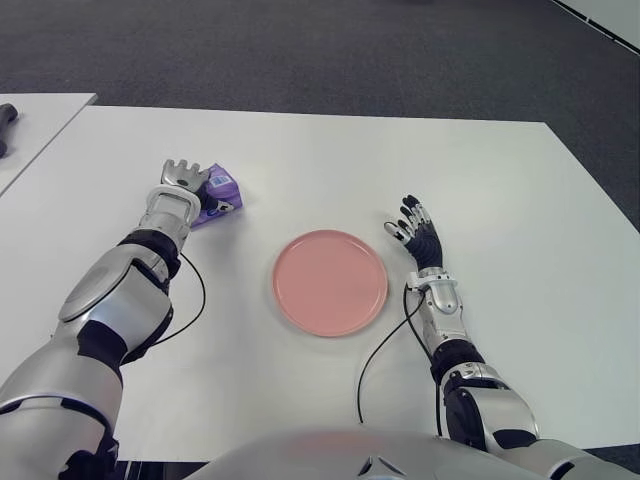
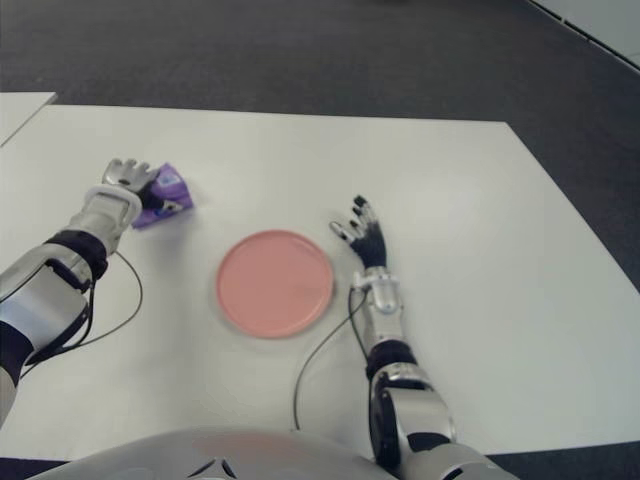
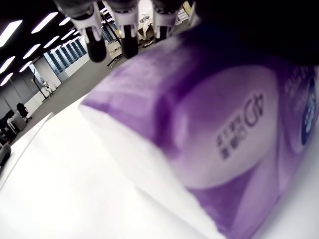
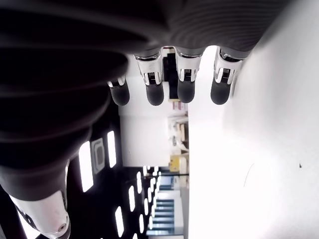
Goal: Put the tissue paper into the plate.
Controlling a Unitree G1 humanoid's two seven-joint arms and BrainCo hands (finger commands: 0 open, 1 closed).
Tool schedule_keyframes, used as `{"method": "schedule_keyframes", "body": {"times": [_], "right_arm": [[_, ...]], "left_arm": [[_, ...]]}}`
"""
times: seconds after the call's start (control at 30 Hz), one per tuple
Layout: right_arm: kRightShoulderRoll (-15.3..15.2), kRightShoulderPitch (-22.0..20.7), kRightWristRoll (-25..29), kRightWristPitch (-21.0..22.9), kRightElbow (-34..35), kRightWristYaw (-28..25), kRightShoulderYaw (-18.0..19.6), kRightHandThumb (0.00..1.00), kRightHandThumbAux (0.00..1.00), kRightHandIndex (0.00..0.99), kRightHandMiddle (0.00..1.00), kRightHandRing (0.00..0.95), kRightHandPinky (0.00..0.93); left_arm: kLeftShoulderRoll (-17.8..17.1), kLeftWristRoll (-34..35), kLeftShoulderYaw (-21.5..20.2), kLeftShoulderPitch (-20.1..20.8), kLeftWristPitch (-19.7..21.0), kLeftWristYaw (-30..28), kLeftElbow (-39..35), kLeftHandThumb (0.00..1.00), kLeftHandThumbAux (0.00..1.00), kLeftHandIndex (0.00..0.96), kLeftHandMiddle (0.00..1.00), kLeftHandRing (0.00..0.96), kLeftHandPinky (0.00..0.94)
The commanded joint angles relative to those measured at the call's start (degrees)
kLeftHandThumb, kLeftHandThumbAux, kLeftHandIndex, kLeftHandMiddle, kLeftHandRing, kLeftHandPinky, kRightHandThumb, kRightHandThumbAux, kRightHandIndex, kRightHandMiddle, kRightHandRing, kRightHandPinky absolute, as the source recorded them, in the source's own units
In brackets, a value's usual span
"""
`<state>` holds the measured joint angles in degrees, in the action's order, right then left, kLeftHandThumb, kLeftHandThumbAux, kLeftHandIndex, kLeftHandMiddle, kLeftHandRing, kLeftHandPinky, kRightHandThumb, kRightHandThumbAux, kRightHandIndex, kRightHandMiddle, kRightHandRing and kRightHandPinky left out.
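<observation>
A purple tissue paper pack (image 1: 222, 196) lies on the white table (image 1: 330, 160), left of the pink plate (image 1: 331, 282). My left hand (image 1: 185, 178) is against the pack's left side. Its fingers (image 3: 95, 47) stretch out straight past the pack, not curled around it. In the left wrist view the pack (image 3: 214, 124) fills the space just under the palm, still down on the table. The plate holds nothing. My right hand (image 1: 415, 232) shows just right of the plate, with its fingers (image 4: 154, 92) extended and nothing in them.
A second white table (image 1: 30, 120) stands at the far left with a dark object (image 1: 5, 125) on it. Black cables (image 1: 385, 345) trail from both wrists across the tabletop. Dark carpet lies beyond the far edge.
</observation>
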<state>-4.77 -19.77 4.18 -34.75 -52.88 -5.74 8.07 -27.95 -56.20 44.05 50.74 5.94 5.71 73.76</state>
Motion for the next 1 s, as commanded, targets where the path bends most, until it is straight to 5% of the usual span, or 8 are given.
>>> {"method": "schedule_keyframes", "body": {"times": [0.03, 0.43, 0.57, 0.63, 1.0], "right_arm": [[0.61, 4.68, -0.02, 2.87, -1.7, 0.4, 0.11, 0.046, 0.689, 0.0, 0.0, 0.0, 0.0], [-0.25, 4.97, -0.58, 2.49, -1.42, -0.45, -0.34, 0.036, 0.682, 0.0, 0.0, 0.0, 0.0], [-0.47, 4.63, -0.32, 1.02, -2.99, -1.47, -0.07, 0.02, 0.69, 0.0, 0.0, 0.0, 0.0], [-0.75, 4.28, -0.1, 0.07, -4.02, -2.2, 0.17, 0.014, 0.695, 0.0, 0.0, 0.0, 0.0], [-1.69, 2.95, 0.34, -3.88, -8.14, -4.55, 0.76, 0.0, 0.734, 0.0, 0.0, 0.0, 0.0]], "left_arm": [[2.32, 0.51, 0.77, -3.37, -2.55, -1.28, 1.04, 0.09, 0.101, 0.0, 0.0, 0.0, 0.0], [2.5, 1.46, 0.17, -3.6, -3.02, -1.39, 1.15, 0.103, 0.127, 0.0, 0.0, 0.0, 0.005], [2.26, 2.74, -0.73, -4.13, -4.04, 0.46, 0.98, 0.118, 0.176, 0.0, 0.0, 0.018, 0.088], [2.11, 3.53, -1.4, -4.53, -4.76, 2.28, 0.97, 0.156, 0.237, 0.028, 0.079, 0.102, 0.176], [2.63, 5.33, -3.15, -6.22, -8.41, 15.74, 1.96, 0.748, 0.615, 0.357, 0.511, 0.573, 0.612]]}}
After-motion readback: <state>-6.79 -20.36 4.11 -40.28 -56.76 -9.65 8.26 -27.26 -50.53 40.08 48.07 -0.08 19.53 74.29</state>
